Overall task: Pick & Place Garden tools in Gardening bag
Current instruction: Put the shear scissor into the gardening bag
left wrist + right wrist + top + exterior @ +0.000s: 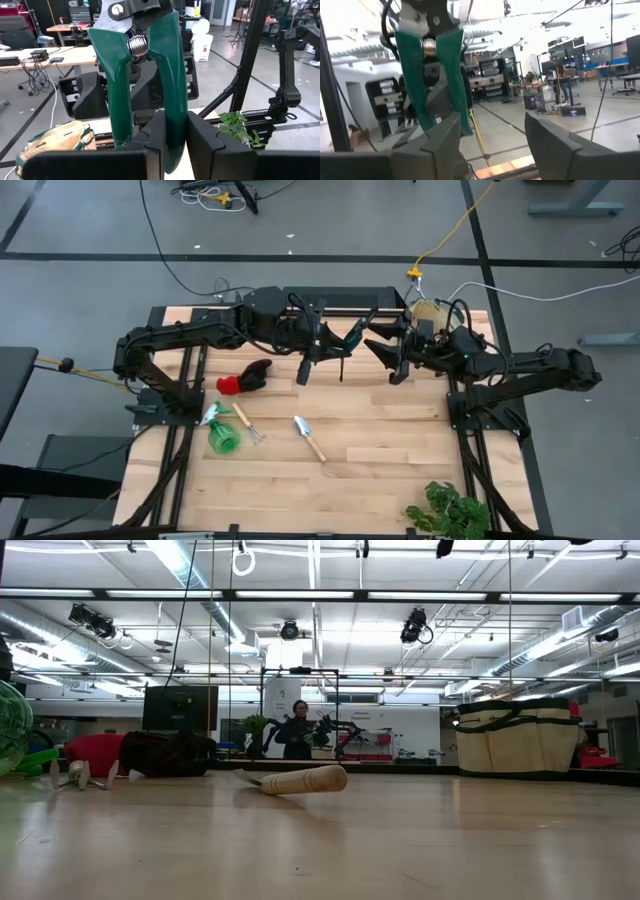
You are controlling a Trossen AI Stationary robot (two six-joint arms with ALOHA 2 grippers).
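My left gripper [325, 342] is shut on green-handled pruning shears [142, 60], held above the table's far middle. My right gripper [490, 145] is open and faces the shears [432, 70] from the right. Their handle ends are close to one of its fingers, and no touch shows. The beige bag [430, 313] stands at the far right, under the right arm, and also shows in the low view [515, 740]. The red-and-black glove [245, 377], green spray bottle [222, 434], mini rake [248, 423] and trowel [308, 437] lie on the table. My left gripper pinches one green handle of the shears, near its free end [172, 127], between its two fingers. The other handle [116, 100] passes outside one finger [155, 142]. The fingers come roughly level from the table's left. The shears are lifted clear, blade end away from the gripper.
A leafy green plant [450, 510] sits at the near right corner. The arms' frames run along both table sides. Bare wood lies in the middle and near right of the table [390, 440]. A person shows far off in the room [298, 730].
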